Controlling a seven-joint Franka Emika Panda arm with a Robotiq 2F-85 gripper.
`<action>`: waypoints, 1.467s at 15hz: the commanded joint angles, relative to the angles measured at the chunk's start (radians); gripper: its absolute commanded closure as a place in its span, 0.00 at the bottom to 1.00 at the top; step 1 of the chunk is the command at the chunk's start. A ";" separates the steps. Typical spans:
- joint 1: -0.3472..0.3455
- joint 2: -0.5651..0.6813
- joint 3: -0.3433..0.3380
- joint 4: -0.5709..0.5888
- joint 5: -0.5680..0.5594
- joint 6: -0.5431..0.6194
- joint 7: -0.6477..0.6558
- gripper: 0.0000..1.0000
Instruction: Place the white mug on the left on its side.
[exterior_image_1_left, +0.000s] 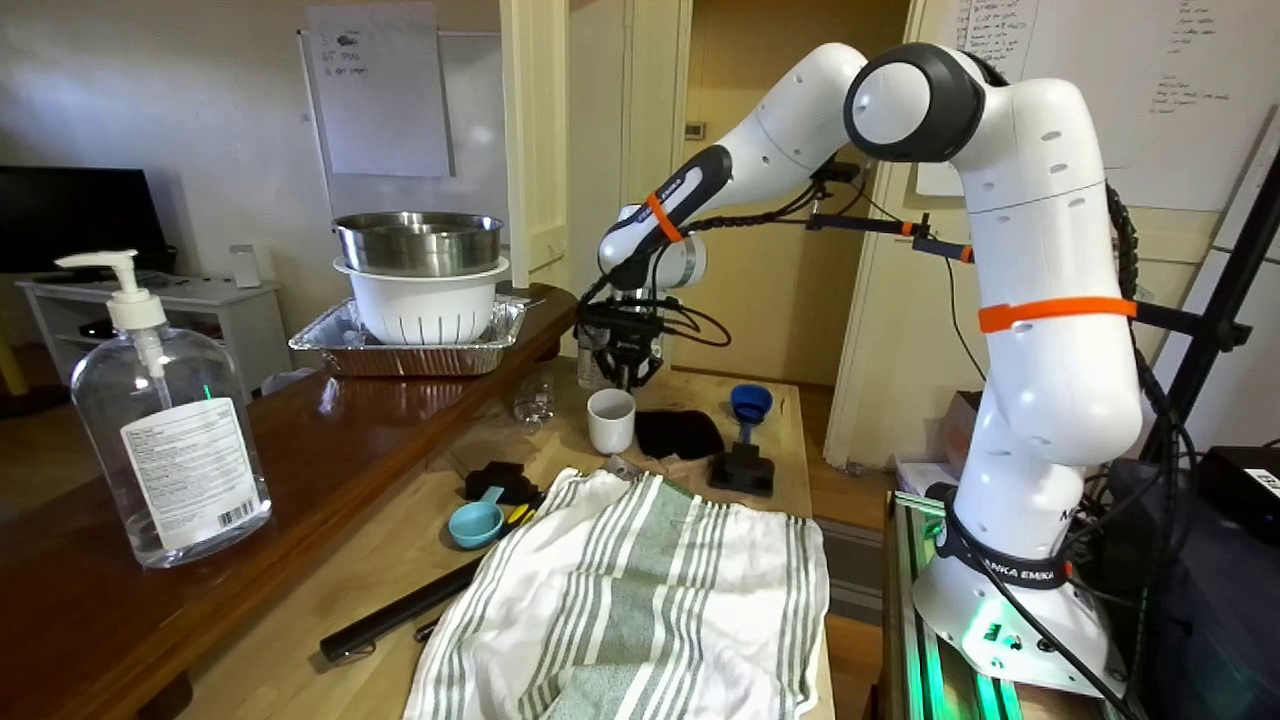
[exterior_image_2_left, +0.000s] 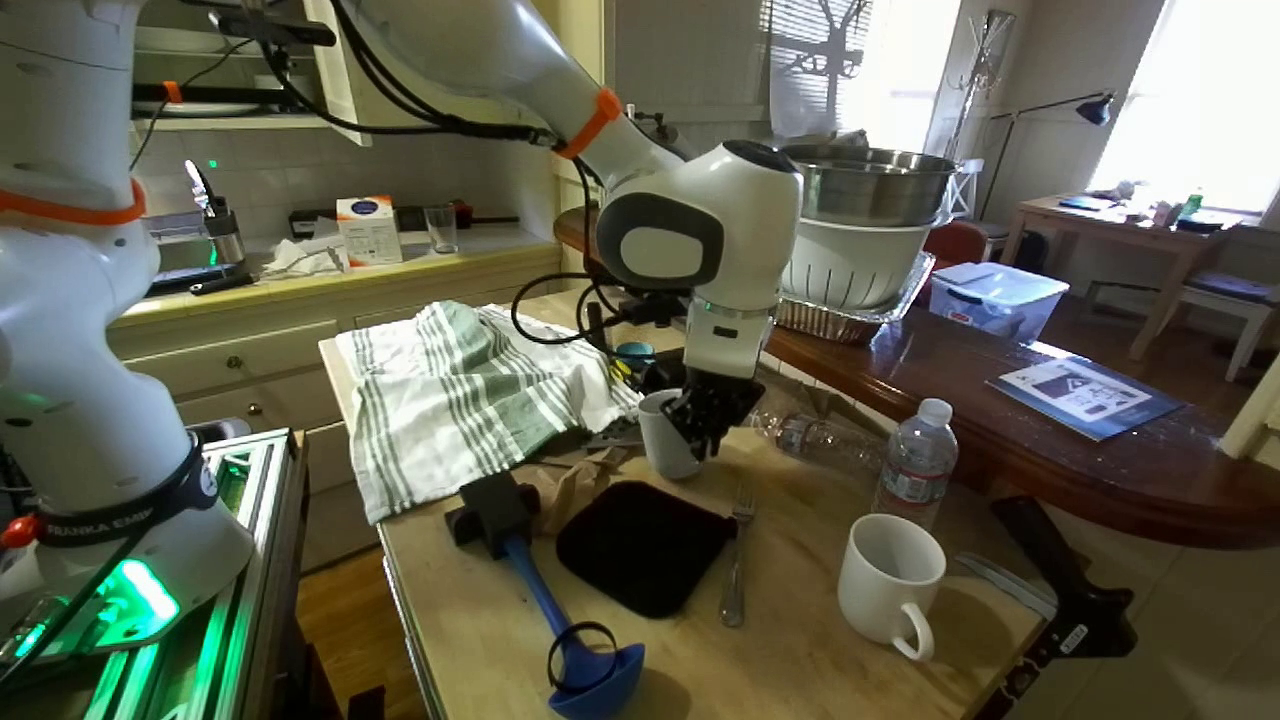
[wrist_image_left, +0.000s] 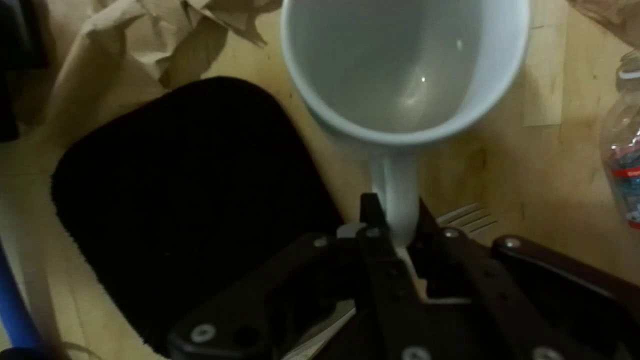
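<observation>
Jaws of gripper (wrist_image_left: 397, 215) clenched on white mug (wrist_image_left: 400, 95) by its handle, mug at upper centre of wrist view, glossy inside. In an exterior view: clear pump bottle (exterior_image_1_left: 175, 440), far left; steel bowl (exterior_image_1_left: 418, 250) nested in slotted white tub (exterior_image_1_left: 425, 308), tub in crinkly foil tray (exterior_image_1_left: 400, 362), upper left; rumpled striped cloth (exterior_image_1_left: 640, 600), lower centre.

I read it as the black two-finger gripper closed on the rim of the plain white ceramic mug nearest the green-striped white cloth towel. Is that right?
Not the rim: the wrist view shows the black gripper closed on the handle. It is indeed the white ceramic mug nearest the green-striped towel.
</observation>
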 joint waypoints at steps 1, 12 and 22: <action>-0.039 -0.052 -0.015 0.027 0.033 -0.128 -0.012 0.96; -0.060 -0.037 0.021 0.044 0.163 -0.181 -0.068 0.96; -0.012 -0.037 0.032 0.021 0.122 -0.090 -0.052 0.96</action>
